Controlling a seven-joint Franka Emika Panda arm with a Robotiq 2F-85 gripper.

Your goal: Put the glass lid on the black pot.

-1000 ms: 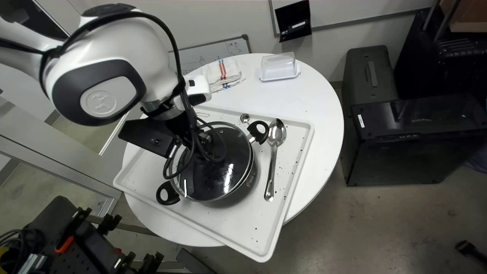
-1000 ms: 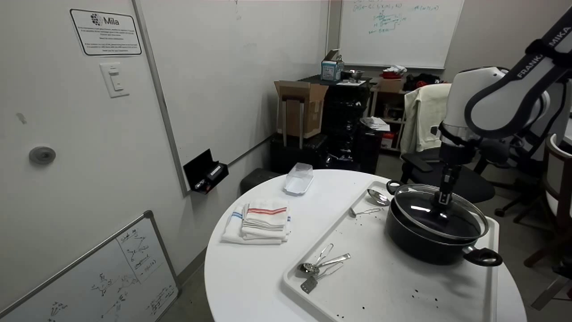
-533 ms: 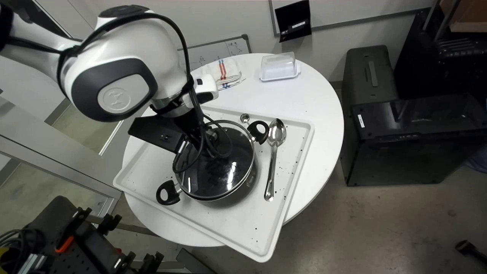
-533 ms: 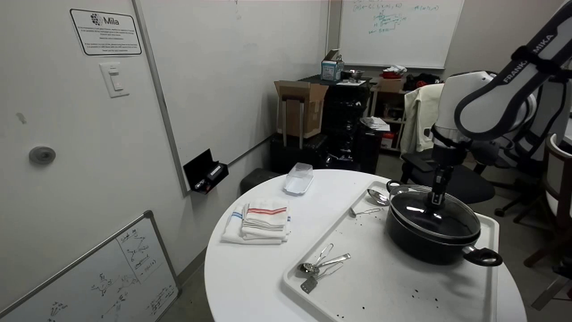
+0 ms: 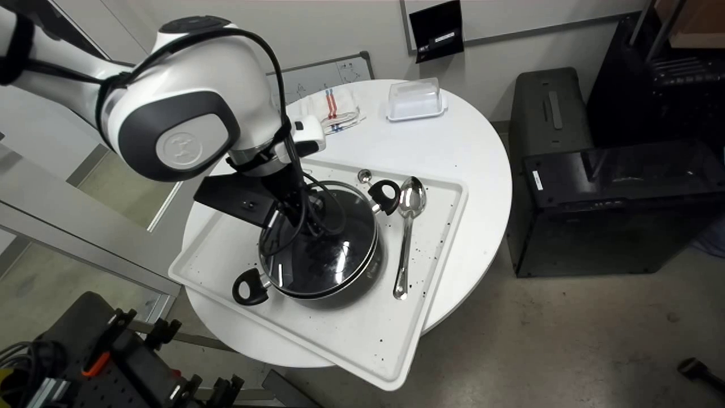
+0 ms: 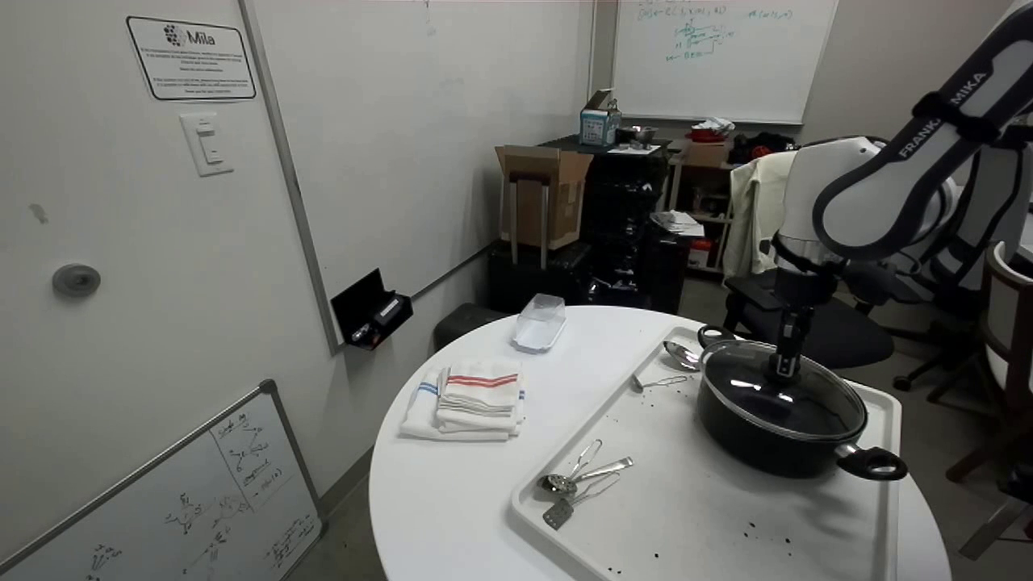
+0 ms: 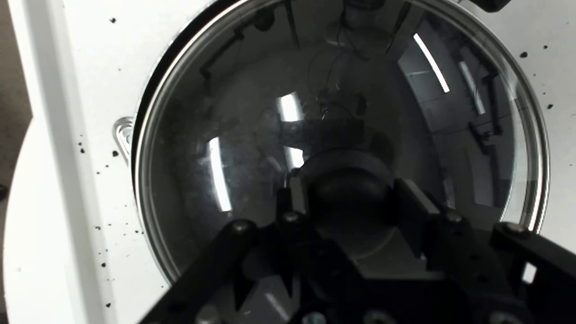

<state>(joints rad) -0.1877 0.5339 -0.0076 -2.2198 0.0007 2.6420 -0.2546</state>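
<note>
Partner: Where's the lid?

Me: Glass lid (image 6: 773, 403) down on the black pot (image 6: 746, 440). Just now a dark band showed between its rim and the pot's near wall; in an exterior view that band is gone. Before that drop, the lid shifted a little across the pot, toward the large spoon (image 5: 406, 238) beside it. Pot itself unmoved on its tray (image 6: 686, 500).

Partner: And your tool?

Me: My gripper (image 6: 783, 371) stands upright over the pot's middle, closed to the width of the lid's knob (image 7: 351, 198). Pads (image 7: 417, 196) on both sides of it, apparently touching. So I have hold of the lid.

Partner: Seated, then?

Me: Likely, not certain. Wrist view gives a dark crescent along the pot's spoon-side lip. Could be slant of view, could be a lid slightly off centre.

Partner: Meaning?

Me: Carrying looks finished; I judge only settling and release remain. Next, a light push down, a check around the pot's lip, spread the pads, rise straight. A sideways tug at release could drag the lid off the lip.
</note>
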